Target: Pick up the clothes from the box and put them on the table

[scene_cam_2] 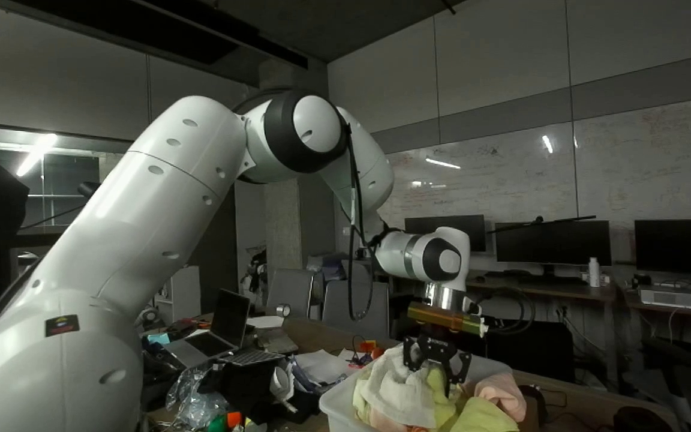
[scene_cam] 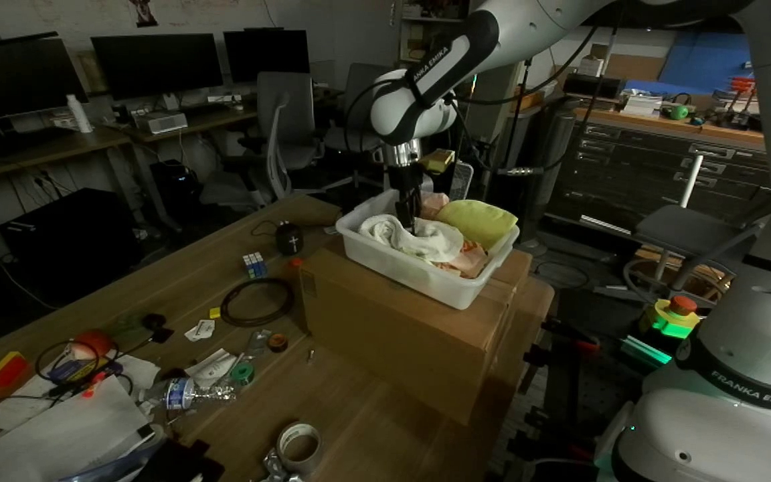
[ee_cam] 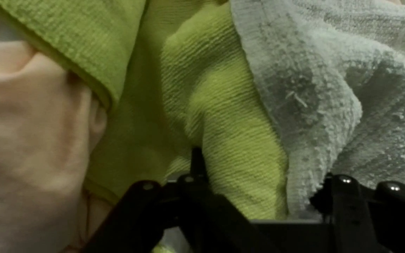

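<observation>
some yellow cloth (ee_cam: 230, 140) and an edge of white cloth (ee_cam: 315, 116) lie between the tool's (ee_cam: 260, 177) spread jaws.

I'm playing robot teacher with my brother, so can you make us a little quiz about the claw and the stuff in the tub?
1. Choose one: in the wrist view, what colour is the cloth in the lower left corner? a) blue, b) pink, c) white
2. True or false: the claw points down at the cloths in the tub.
3. Fill the gap: the tub stands on a cardboard ____.

Key: 1. b, pink. 2. True. 3. box.
</observation>
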